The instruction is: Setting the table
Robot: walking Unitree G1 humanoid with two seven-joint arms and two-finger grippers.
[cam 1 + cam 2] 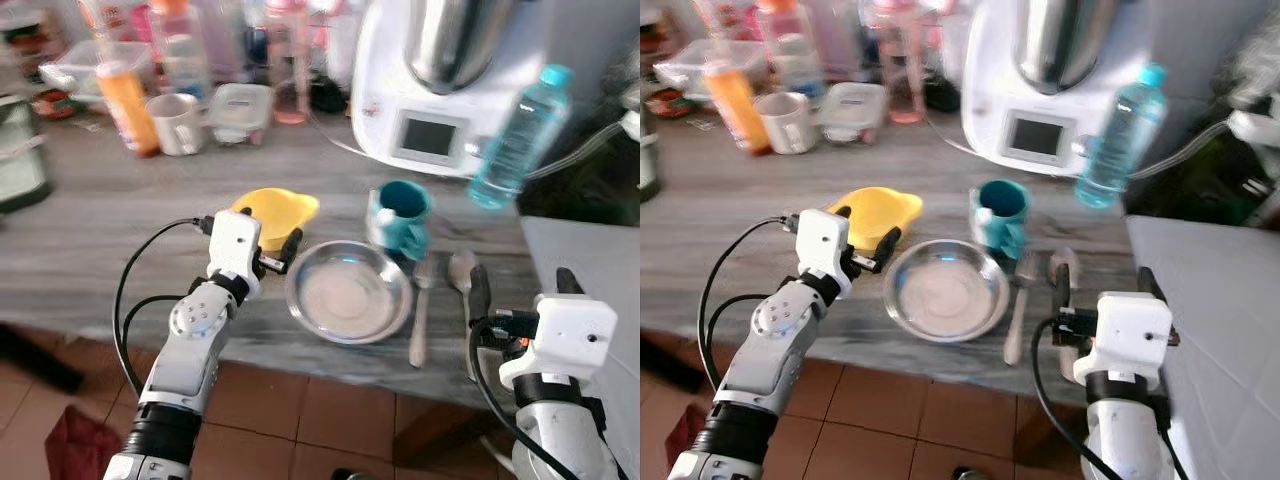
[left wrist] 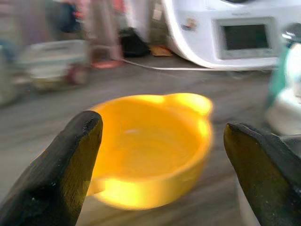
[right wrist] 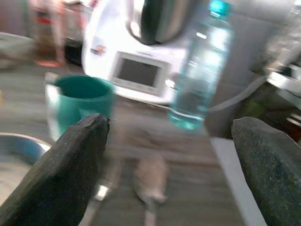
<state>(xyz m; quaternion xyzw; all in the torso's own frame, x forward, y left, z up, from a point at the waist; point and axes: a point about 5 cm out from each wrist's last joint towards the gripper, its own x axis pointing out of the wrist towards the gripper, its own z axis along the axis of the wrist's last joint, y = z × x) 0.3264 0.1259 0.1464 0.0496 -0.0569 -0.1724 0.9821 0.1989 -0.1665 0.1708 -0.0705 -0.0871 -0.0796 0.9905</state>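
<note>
Yellow bowl (image 2: 150, 150) before wide-open left hand (image 2: 160, 155)

The two head cameras are looking forward and down from above the desk (image 1: 90, 230), taking in both arms and the same stretch of surface, with the right eye's framing offset slightly sideways. The left wrist camera is sitting low and close, facing the yellow bowl (image 2: 155, 146) between its pincer's fingers (image 2: 70, 165). The right wrist camera is looking low along the desk toward the teal mug (image 3: 82, 103), the water bottle (image 3: 197, 70) and the white kitchen machine (image 3: 136, 61), all shared with the head views.
</note>
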